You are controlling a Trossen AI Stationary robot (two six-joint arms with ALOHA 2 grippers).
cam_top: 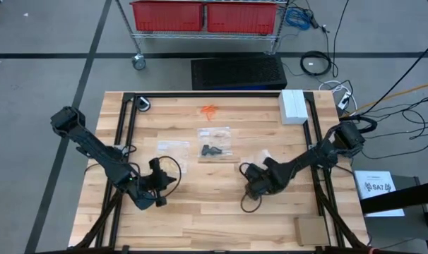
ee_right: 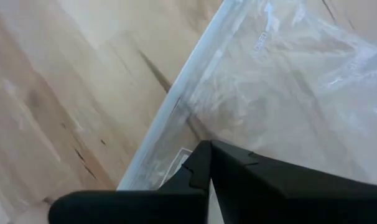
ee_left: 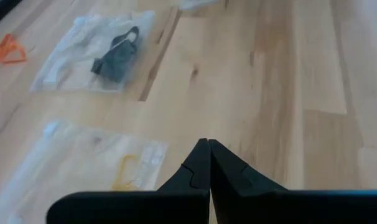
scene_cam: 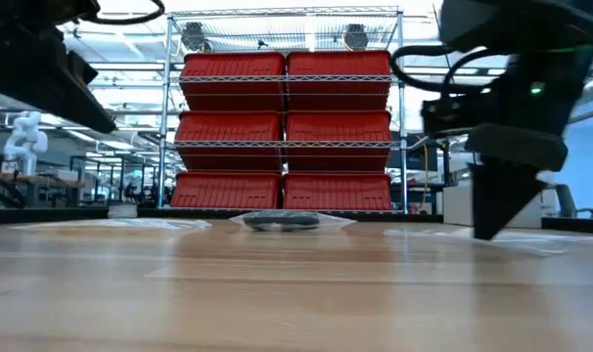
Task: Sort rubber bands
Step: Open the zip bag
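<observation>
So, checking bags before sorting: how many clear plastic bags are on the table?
3: one mid-table holding the black rubber bands, one by the left gripper with pale yellow rubber bands, one at the right gripper. Others may be hidden.

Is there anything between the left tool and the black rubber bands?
Only the yellow bands' bag lies partly between them. The shut left tool hovers beside the yellow bands' bag. But the black rubber bands look to lie inside a clear bag, whose plastic covers them.
</observation>
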